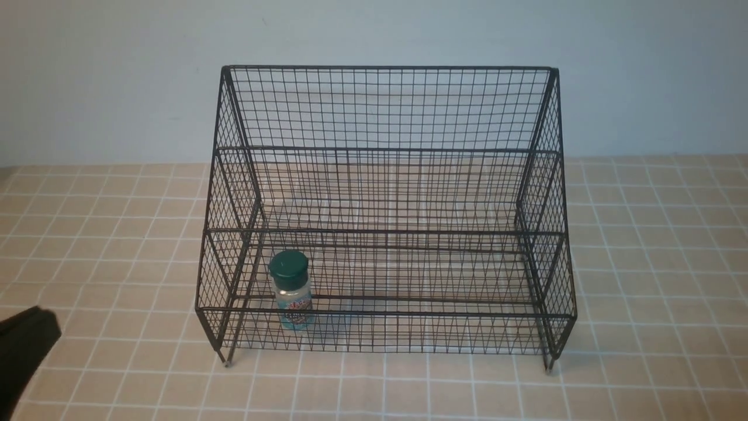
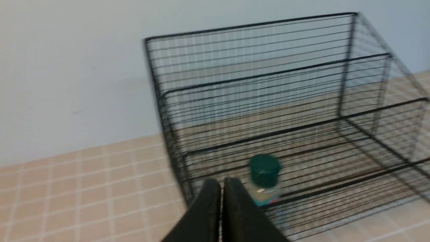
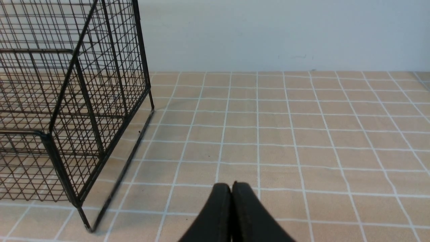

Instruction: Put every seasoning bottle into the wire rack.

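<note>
Dark-green-capped, the seasoning bottle (image 1: 290, 292) stands inside the wire rack (image 1: 385, 314), lower left of the front frame. The left hand (image 2: 226, 183) has its fingers together, empty; swinging low, it could snag the mesh and topple the bottle.

Black mesh, green cap, tan grid
The stepped wire-mesh rack (image 1: 388, 232) is black; the clear cylindrical bottle (image 1: 295, 298) has a dark green cap and teal-blue label; pale lines grid the tan table (image 1: 672, 263).
</note>
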